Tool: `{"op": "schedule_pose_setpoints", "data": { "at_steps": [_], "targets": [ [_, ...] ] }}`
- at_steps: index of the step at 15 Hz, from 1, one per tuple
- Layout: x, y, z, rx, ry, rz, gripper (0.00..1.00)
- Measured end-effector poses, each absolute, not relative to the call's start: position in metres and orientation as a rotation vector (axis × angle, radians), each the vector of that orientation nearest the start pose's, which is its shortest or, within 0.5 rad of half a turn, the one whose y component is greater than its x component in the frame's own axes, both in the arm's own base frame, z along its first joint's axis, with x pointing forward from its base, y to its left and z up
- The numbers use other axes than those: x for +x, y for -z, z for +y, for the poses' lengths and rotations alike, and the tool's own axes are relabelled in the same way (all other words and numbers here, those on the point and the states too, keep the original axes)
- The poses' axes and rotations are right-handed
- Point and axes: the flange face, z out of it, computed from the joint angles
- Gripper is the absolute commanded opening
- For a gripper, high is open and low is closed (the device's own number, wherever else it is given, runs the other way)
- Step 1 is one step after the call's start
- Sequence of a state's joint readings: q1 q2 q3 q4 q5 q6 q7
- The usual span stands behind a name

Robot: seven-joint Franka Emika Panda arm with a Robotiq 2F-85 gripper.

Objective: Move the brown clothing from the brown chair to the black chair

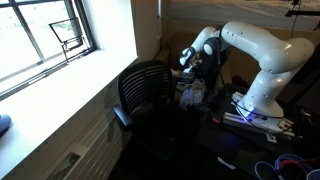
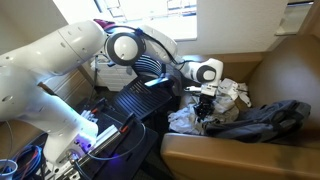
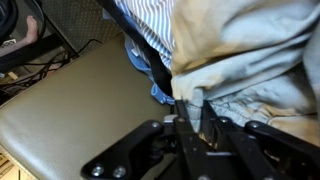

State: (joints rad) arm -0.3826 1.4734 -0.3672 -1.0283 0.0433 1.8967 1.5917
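Note:
In the wrist view my gripper (image 3: 190, 112) is shut on a fold of the tan-brown clothing (image 3: 245, 45), which lies bunched on the brown chair's seat (image 3: 60, 115). A blue-and-white striped shirt (image 3: 150, 25) lies beside and partly under it. In both exterior views the gripper (image 2: 205, 103) (image 1: 200, 80) points down into the pile of clothes (image 2: 228, 95) on the brown chair (image 2: 215, 155). The black mesh office chair (image 1: 145, 90) (image 2: 135, 100) stands right next to it with nothing on its seat.
A dark grey jacket (image 2: 265, 120) lies across the brown chair beside the pile. Cables and a lit device (image 2: 95, 140) (image 1: 245, 115) sit near the robot base. A window and a white sill (image 1: 60, 80) run along one side of the black chair.

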Motion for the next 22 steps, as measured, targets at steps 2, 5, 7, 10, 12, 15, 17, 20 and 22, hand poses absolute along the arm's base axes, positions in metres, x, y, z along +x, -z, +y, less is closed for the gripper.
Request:
{"op": "schedule_pose_setpoints", "data": {
  "at_steps": [2,5,7,10,12,15,17,20,22],
  "targets": [
    [0.518,0.076,-0.403,1.191,0.428,-2.226,0.01],
    [0.532,0.056,-0.412,1.195,0.422,-2.248,0.02],
    [0.549,0.033,-0.422,1.230,0.391,-2.282,0.02],
    [0.584,-0.037,-0.446,1.335,0.221,-2.363,0.02],
    [0.606,-0.094,-0.460,1.420,0.059,-2.403,0.02],
    [0.629,-0.170,-0.473,1.550,-0.190,-2.429,0.02],
    [0.638,-0.216,-0.477,1.639,-0.360,-2.425,0.02],
    [0.642,-0.279,-0.476,1.762,-0.603,-2.407,0.02],
    [0.640,-0.308,-0.472,1.817,-0.661,-2.393,0.07]
  ]
}}
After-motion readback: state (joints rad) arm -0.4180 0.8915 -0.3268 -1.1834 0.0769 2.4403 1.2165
